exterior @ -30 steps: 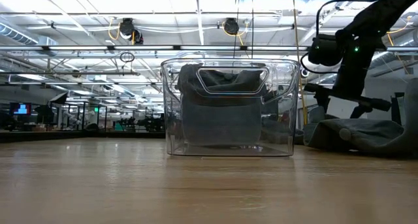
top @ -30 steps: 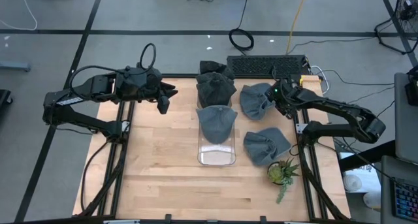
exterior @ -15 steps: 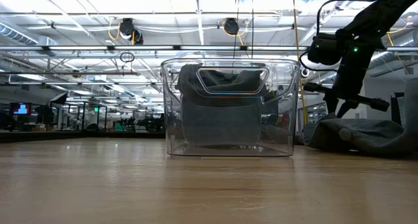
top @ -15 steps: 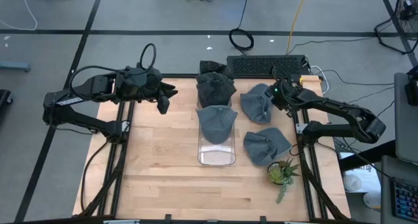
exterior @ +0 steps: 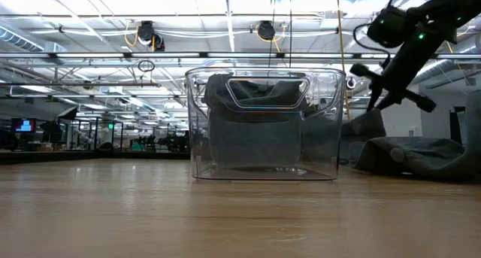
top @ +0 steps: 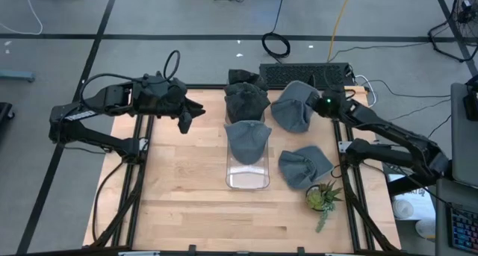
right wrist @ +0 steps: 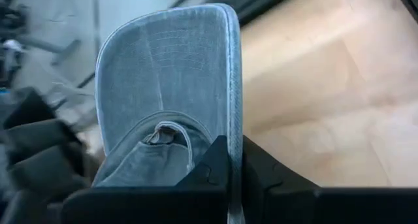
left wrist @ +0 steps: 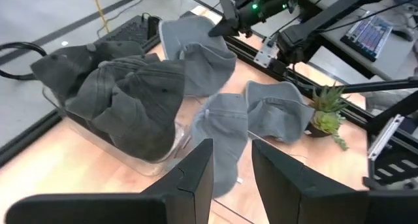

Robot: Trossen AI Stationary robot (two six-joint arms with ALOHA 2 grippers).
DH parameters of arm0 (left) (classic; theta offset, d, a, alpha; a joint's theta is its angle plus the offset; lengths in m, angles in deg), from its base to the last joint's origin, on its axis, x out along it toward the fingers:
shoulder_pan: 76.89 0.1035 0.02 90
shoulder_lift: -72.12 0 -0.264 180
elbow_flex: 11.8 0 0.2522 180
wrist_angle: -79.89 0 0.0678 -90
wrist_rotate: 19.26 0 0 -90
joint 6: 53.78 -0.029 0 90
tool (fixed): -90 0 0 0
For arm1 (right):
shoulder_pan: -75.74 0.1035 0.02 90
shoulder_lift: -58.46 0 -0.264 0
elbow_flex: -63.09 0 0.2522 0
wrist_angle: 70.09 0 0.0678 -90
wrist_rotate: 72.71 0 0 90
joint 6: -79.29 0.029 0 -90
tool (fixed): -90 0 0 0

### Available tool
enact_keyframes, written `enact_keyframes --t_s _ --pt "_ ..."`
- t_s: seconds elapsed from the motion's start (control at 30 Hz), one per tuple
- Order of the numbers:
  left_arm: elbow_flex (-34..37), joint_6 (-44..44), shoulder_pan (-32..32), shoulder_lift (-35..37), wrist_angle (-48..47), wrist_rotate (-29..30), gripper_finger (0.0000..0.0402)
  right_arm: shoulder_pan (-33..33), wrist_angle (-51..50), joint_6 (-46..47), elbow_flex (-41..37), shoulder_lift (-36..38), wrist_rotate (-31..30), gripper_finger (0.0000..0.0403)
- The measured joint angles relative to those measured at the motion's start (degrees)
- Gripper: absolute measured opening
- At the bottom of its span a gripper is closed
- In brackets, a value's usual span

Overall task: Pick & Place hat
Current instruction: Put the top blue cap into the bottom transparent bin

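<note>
My right gripper (top: 318, 104) is shut on a grey hat (top: 291, 107) to the right of the far end of a clear bin (top: 247, 178); it also shows in the low view (exterior: 373, 98). The bin holds a grey hat (top: 247, 140) in its middle and darker hats (top: 246, 101) piled at its far end. Another grey hat (top: 303, 167) lies tipped over on the table to the right of the bin. My left gripper (top: 184, 120) hovers open and empty to the left of the bin's far end (left wrist: 230, 175). My right gripper pinches the edge of the hat's brim (right wrist: 233, 136) between its two fingers (right wrist: 215, 164). The fingers come from the table's right side, slanting down. The hat hangs below and to the left of the fingers (exterior: 364, 130), raised off the table; whether its lowest part is clear, I cannot tell.
A small potted plant (top: 323, 197) stands at the table's near right. A black keyboard (top: 305, 75) and cables lie beyond the far edge. Bare wood stretches to the left of the bin and along the near edge.
My right gripper has risen and gone a little toward the far edge, now shut on the grey hat. The hat has come up off the table with it and now hangs from the brim, shifted toward the far edge.
</note>
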Motion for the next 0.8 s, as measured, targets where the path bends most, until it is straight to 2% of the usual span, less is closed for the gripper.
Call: enact_keyframes --t_s 0.3,0.57,0.8 --pt "0.0 1.86 2.47 0.0 0.72 -5.72 0.0113 0.0 0.69 -11.0 1.8 7.14 -1.74 0.0001" --pt "0.0 6.38 4.67 0.0 3.82 -8.43 0.0113 0.0 1.0 -29.68 13.14 7.09 -7.1 0.0" --pt "0.0 10.02 6.75 0.0 9.69 -11.77 0.0113 0.02 0.98 -44.89 24.21 4.83 -8.6 0.0"
